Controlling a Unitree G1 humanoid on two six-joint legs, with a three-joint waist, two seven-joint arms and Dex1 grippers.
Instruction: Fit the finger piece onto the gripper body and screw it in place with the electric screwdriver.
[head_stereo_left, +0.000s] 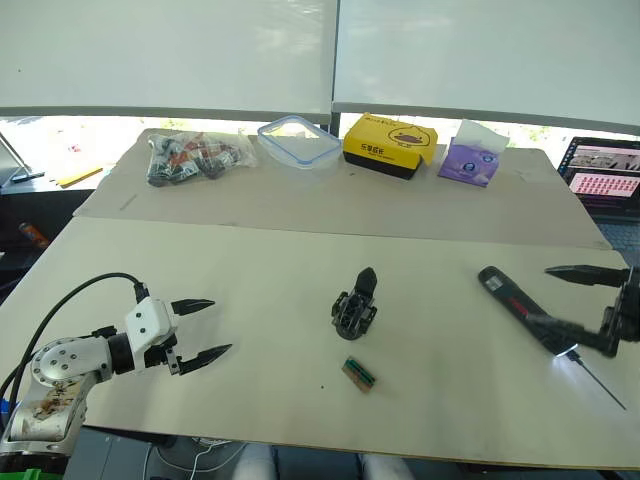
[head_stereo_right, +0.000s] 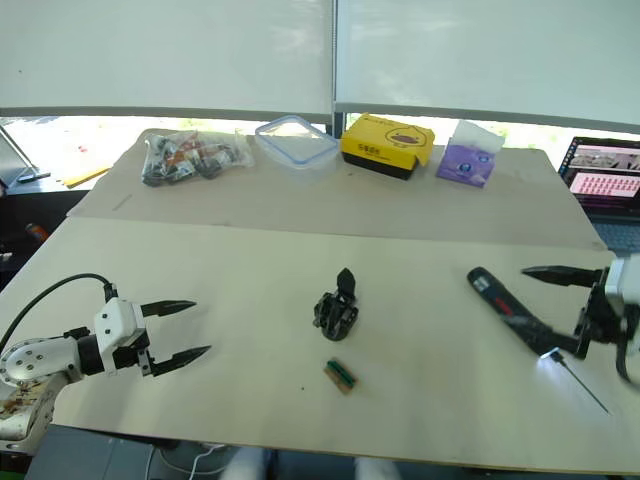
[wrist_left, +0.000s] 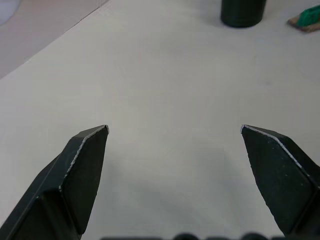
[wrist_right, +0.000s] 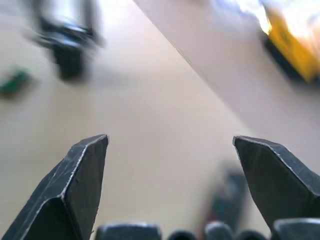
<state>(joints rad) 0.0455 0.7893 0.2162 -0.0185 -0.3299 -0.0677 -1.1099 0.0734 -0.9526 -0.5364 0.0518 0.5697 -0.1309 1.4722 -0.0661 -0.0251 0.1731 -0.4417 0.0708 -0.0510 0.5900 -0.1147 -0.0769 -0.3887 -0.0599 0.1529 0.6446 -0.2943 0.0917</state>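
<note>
Both jaws stand apart and empty. I see the electric screwdriver (head_stereo_left: 527, 312) lying near the counter's right edge, slanting toward the near edge, lit tip nearest, directly at my right gripper (head_stereo_left: 590, 310). The gripper body (head_stereo_left: 355, 306) stands mid-counter, the left gripper (head_stereo_left: 201, 329) well apart.

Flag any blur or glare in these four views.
Right wrist view: motion-blurred, the gripper body and yellow box smeared. Left wrist view: sharp on the fingers. Eye views: windows blown out; the electric screwdriver tip glows bright on the table.
</note>
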